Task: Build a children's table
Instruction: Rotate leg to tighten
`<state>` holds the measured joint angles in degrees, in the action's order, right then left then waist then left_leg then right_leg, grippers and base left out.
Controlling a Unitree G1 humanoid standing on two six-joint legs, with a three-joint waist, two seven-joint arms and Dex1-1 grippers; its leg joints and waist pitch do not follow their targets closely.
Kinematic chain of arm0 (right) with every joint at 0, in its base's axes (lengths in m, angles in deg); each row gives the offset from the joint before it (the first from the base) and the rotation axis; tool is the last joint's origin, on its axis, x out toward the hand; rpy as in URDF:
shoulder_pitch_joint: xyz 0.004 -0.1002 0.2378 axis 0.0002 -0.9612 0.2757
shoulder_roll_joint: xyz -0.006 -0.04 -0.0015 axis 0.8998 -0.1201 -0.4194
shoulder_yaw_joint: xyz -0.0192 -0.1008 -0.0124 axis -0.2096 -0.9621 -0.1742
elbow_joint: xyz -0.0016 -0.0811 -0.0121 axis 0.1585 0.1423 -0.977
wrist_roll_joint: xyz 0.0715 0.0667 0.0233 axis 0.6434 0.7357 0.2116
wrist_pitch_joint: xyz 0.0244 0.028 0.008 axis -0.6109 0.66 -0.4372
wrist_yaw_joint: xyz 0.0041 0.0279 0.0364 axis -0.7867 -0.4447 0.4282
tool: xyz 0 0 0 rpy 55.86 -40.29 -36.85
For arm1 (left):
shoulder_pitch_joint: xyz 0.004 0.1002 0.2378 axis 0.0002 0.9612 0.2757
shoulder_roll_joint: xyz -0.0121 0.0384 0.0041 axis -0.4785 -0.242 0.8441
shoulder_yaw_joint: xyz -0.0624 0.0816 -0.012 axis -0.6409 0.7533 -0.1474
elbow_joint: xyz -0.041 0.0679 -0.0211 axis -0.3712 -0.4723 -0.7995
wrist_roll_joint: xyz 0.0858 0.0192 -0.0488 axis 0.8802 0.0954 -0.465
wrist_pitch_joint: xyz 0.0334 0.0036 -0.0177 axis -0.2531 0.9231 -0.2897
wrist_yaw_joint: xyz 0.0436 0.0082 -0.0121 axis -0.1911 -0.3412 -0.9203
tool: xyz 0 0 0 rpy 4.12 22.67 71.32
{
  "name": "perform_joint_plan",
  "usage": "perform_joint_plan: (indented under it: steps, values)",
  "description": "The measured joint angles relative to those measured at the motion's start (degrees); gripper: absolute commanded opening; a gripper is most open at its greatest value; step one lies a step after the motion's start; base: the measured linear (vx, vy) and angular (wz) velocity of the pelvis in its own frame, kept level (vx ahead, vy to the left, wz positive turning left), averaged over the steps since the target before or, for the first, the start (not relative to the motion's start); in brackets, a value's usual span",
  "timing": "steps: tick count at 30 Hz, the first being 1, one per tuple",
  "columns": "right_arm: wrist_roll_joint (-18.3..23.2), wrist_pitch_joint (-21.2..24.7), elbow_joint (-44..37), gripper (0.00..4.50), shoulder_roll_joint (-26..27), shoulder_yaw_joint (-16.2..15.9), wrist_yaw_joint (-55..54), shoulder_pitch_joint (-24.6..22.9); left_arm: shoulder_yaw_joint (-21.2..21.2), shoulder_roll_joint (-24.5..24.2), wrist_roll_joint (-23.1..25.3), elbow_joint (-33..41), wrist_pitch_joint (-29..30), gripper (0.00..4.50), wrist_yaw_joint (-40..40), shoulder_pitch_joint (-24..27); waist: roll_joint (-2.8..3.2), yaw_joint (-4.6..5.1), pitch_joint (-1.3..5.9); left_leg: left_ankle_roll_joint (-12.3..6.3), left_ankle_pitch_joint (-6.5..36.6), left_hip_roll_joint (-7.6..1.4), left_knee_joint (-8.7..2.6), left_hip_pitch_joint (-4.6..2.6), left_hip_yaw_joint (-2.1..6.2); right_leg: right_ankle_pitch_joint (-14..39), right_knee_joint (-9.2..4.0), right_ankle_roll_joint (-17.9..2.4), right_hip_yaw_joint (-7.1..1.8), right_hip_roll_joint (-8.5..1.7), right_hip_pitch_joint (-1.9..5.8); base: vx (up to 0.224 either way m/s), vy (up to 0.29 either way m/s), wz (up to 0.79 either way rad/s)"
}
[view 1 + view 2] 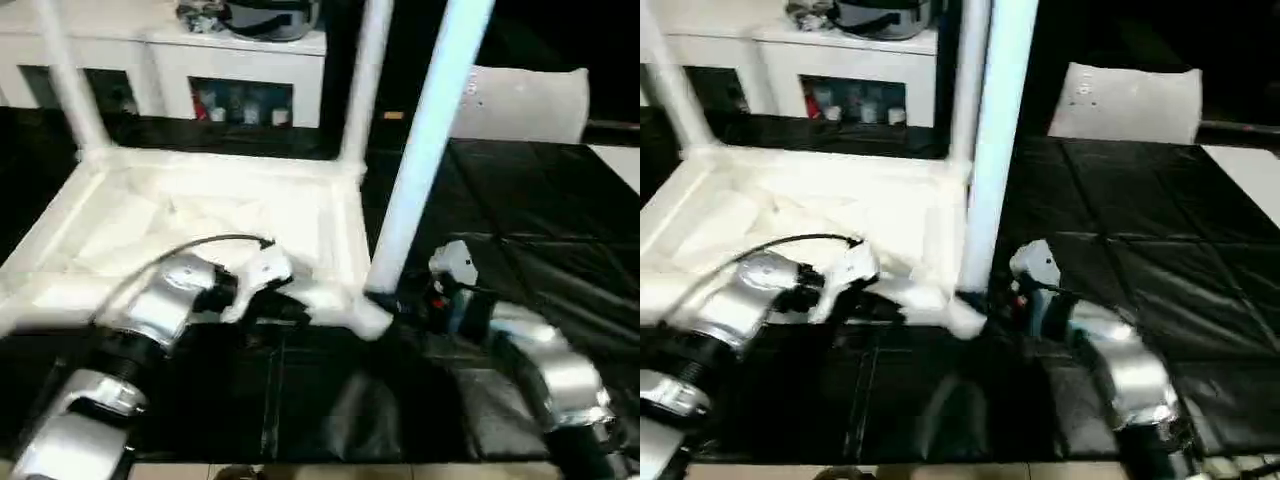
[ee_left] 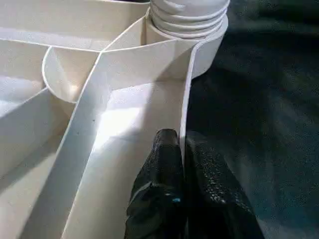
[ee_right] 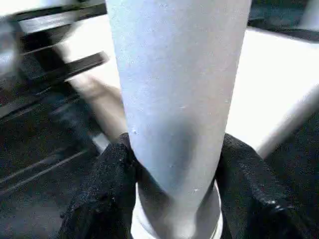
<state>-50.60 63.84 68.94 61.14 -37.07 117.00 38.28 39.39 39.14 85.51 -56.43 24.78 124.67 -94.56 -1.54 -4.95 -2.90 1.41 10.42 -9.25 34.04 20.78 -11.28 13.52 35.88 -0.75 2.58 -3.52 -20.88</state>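
Left wrist view: end effector (image 2: 182, 149) pinching tabletop rim (image 2: 187, 94).

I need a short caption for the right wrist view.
Right gripper closed around a white table leg near its base.

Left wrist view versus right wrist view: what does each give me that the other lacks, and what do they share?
Left wrist view: the left gripper clamped on the tabletop rim, the ribs of its underside, and the corner socket with the leg seated in it by its ridged end. Right wrist view: the right gripper, fingers pressed on either side of the leg's shaft, low down. Shared: the same leg and the white tabletop.
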Motion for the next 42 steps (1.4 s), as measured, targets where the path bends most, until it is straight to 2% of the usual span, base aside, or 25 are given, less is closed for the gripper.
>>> perform_joint_plan:
  steps: [3,6,11,14,15,17,19,22,26,29,32,35,39,42]
  values:
    - [-3.42,2.56,-0.42,1.93,5.39,2.25,-11.43,0.2,-0.64,4.65,1.46,1.53,5.16,0.0,-7.74,0.66,0.44,0.71,0.1,-0.02,0.01,0.09,-0.09,-0.33,-0.01,0.06,-0.63,0.1,-0.01,-0.08,0.12,0.0,0.0,0.0]
    - [-5.86,4.41,-0.37,1.93,8.3,2.63,-19.59,1.56,-1.2,7.9,2.35,1.9,8.08,0.0,-12.52,0.65,0.65,1.67,0.03,-0.02,0.02,0.54,-0.38,-0.33,-0.01,0.1,-0.99,0.17,0.0,-0.51,-0.01,0.0,0.0,0.0]
    - [-7.71,6.28,0.05,1.93,13.37,4.43,-27.03,3.1,-1.12,9.53,3.85,2.72,9.59,0.0,-15.66,0.54,0.75,2.31,-0.1,-0.04,0.03,0.95,-0.57,-0.44,0.0,0.43,-1.17,0.72,-0.08,-0.91,-0.06,0.0,0.0,0.0]
    - [-7.79,6.44,-0.3,1.93,14.22,5.18,-28.28,3.13,-0.6,9.72,4.87,3.41,9.49,0.0,-16.07,0.21,0.55,2.37,-0.28,-0.04,0.03,0.99,-0.98,-0.32,0.01,0.44,-2.01,0.73,0.0,-0.9,-0.01,0.0,0.0,0.0]
    - [-7.65,6.37,-0.63,2.28,14.13,5.27,-28.25,2.93,-0.49,9.65,4.87,3.44,9.06,0.0,-15.9,0.21,0.66,2.4,-0.27,-0.05,0.03,1.05,-1.13,-0.21,0.0,0.43,-2.43,0.73,-0.02,-0.9,-0.01,0.0,0.0,0.0]
    - [-6.52,6.33,-1.19,2.65,13.21,5.29,-26.78,2.53,-0.26,8.94,4.75,3.51,7.6,0.0,-14.88,0.21,0.67,2.49,-0.27,-0.05,0.03,1.13,-1.2,-0.06,-0.03,0.39,-2.75,0.65,-0.09,-0.9,-0.03,0.0,0.0,0.0]
    - [-4.49,6.04,-2.43,2.72,11.73,5.32,-23.55,1.31,-0.1,7.72,4.48,3.89,5.99,0.0,-12.91,0.42,0.66,2.5,-0.26,-0.28,-0.02,1.23,-1.19,0.1,-0.16,-0.09,-2.77,0.33,-0.27,-0.97,-0.02,0.0,0.0,0.0]
    - [-1.79,5.89,-3.86,3.08,8.05,4.97,-15.35,0.2,-0.14,4.62,3.55,4.95,2.33,0.0,-9.17,1.47,0.66,2.3,-0.26,-0.98,-0.16,1.29,-1.17,0.26,-0.41,-2.12,-2.72,0.48,-0.21,-1.22,-0.13,0.0,0.0,0.0]
    - [-0.81,5.37,-4.38,3.43,3.7,4.15,-7.95,-0.01,-0.27,2.44,2.96,4.96,-0.76,0.0,-5.94,1.73,0.66,1.57,-0.25,-0.94,-0.18,1.11,-1.63,0.31,-0.41,-2.36,-2.46,1.08,0.07,-1.2,-0.55,0.034,-0.054,0.0]
    - [1.31,4.03,-4.29,3.66,-2.62,3.58,0.96,0.17,-0.31,0.63,1.35,4.96,-2.95,0.0,-1.8,1.85,0.66,1.25,-0.26,-0.9,-0.22,1.03,-1.62,0.64,-0.42,-1.99,-1.73,1.18,0.11,-1.18,-1.13,0.03,-0.027,0.0]
    - [3.15,3.73,-3.61,3.95,-6.31,3.29,8.55,0.81,-0.32,-0.85,-0.01,4.73,-3.95,0.0,1.5,1.9,0.66,1.01,-0.25,-1.19,-0.39,0.74,-1.45,0.76,-0.42,-1.64,-1.56,0.8,0.23,-0.93,-1.21,0.017,-0.01,0.0]
    - [3.35,3.58,-2.32,4.2,-10.15,1.53,14.95,2.17,-0.17,-2.3,-0.74,3.24,-6.46,0.0,5.61,1.37,0.63,0.27,-0.28,-1.2,-0.38,0.63,-1.33,0.91,-0.42,-1.47,-1.39,0.63,0.4,-0.93,-1.32,0.0,0.0,0.0]
    - [3.28,2.76,0.12,4.2,-12.29,-1.29,21.73,4.7,0.66,-3.28,-1.02,-0.06,-10.09,0.0,10.33,-0.35,0.55,-0.65,-0.33,-1.18,-0.36,0.4,-0.76,1.28,-0.42,-1.45,-1.06,0.6,0.59,-0.92,-1.46,0.0,0.0,0.0]
    - [3.07,0.73,2.32,4.2,-12.86,-2.64,24.82,6.37,1.26,-3.71,-1.15,-1.05,-11.06,0.0,12.86,-1.0,0.28,-0.88,-0.51,-0.88,-0.19,0.33,-0.45,1.31,-0.42,-1.48,-0.85,0.56,0.59,-0.94,-1.43,0.0,0.0,0.0]
